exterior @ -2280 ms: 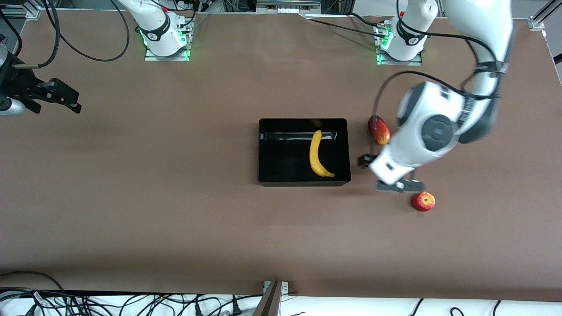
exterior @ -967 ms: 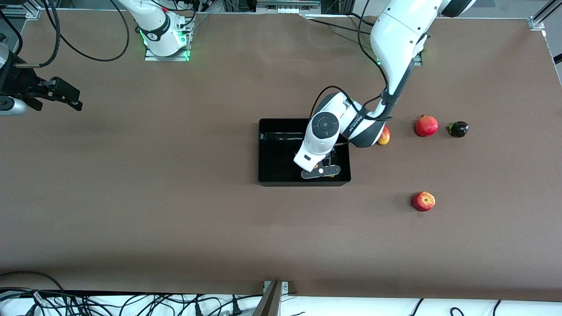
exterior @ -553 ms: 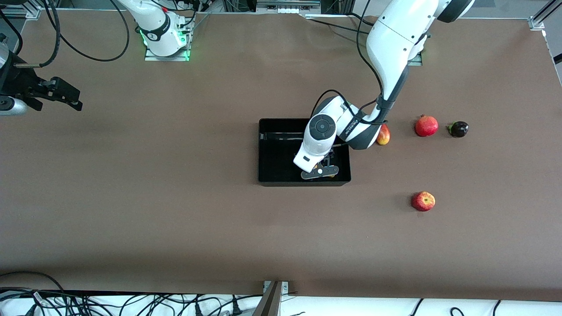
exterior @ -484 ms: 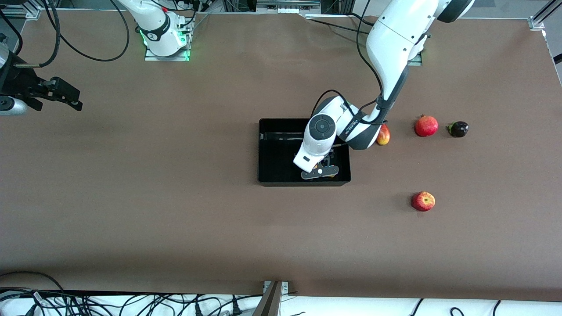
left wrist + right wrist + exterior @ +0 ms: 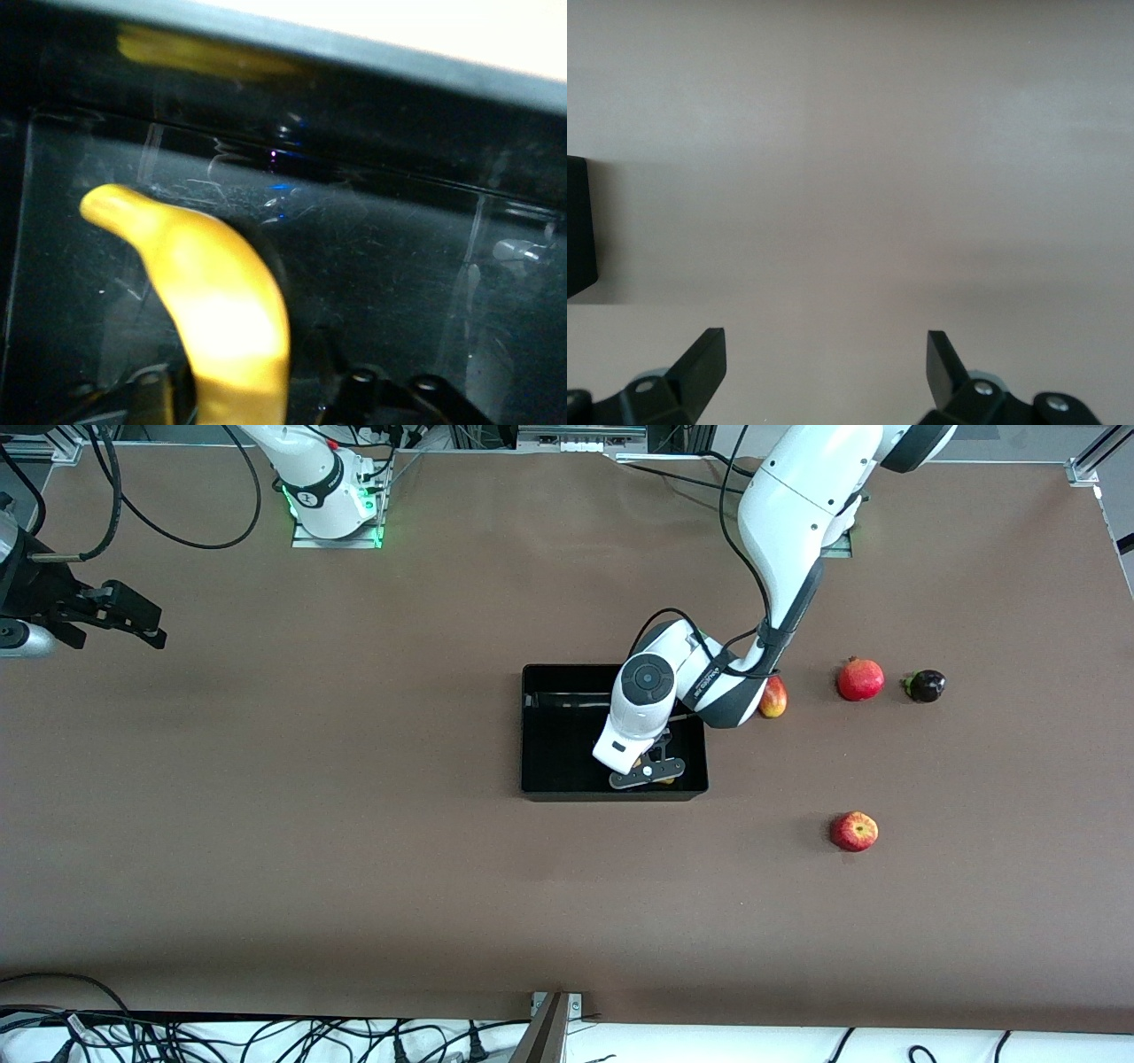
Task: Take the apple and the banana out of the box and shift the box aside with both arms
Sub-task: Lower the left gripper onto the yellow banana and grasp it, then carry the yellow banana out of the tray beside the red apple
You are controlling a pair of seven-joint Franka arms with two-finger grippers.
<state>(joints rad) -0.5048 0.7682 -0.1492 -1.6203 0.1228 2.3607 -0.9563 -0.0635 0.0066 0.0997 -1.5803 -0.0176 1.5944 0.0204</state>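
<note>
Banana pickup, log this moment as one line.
left gripper: closing on banana in box | right gripper: open, waiting | apple: on table

No readable text, labels, brands or numbers anywhere; arm markings too small.

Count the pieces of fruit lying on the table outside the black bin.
4: apple nearest the camera; oblong red-yellow fruit beside the bin; crowned red fruit; dark fruit. The arm may hide others.

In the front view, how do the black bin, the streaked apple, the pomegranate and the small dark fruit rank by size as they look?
1. Black bin, by far the largest.
2. Pomegranate and streaked apple: they look about alike, so I give no order.
3. Small dark fruit, the smallest.
</note>
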